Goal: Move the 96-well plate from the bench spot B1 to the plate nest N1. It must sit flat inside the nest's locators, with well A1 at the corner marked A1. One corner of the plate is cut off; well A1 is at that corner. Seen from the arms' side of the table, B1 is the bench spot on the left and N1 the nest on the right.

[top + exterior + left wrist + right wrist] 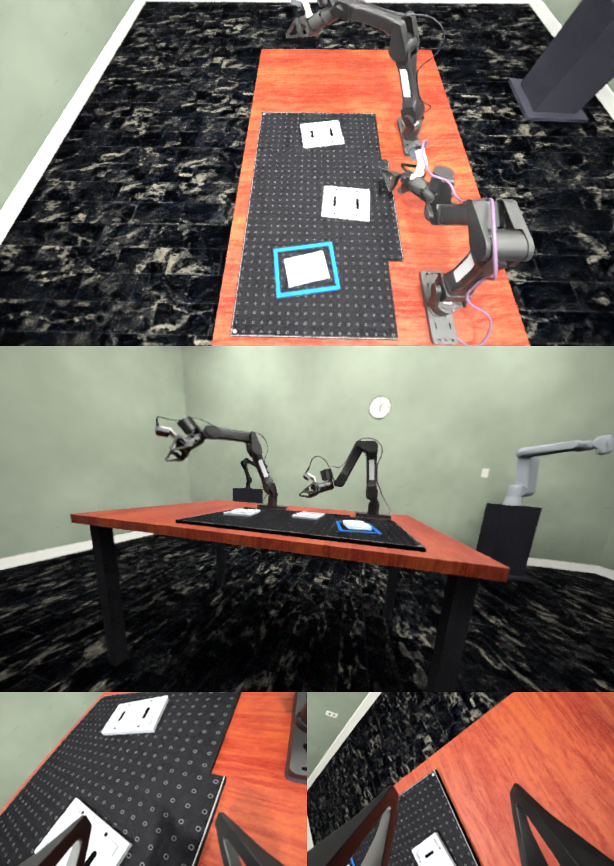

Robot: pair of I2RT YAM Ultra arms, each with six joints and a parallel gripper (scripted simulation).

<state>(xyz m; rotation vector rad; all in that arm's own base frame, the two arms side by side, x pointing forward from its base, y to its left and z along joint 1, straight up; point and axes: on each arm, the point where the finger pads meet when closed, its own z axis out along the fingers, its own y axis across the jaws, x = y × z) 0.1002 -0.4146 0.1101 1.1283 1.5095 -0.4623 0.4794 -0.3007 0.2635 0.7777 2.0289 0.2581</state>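
Note:
The white 96-well plate (306, 269) lies flat inside a blue square frame at the near end of the black pegboard mat (320, 225); it also shows in the exterior view (357, 524). Its cut corner is too small to make out. Two white slotted pads lie on the mat, one in the middle (346, 202) and one at the far end (322, 134). My left gripper (387, 181) is open and empty, low beside the middle pad (83, 836). My right gripper (300, 25) is open and empty, high beyond the table's far end.
The arm bases stand on the orange table (350, 80) along the mat's right edge. A grey robot on a dark pedestal (520, 511) stands off the table. The right wrist view shows the mat's far corner and the far pad (432, 851).

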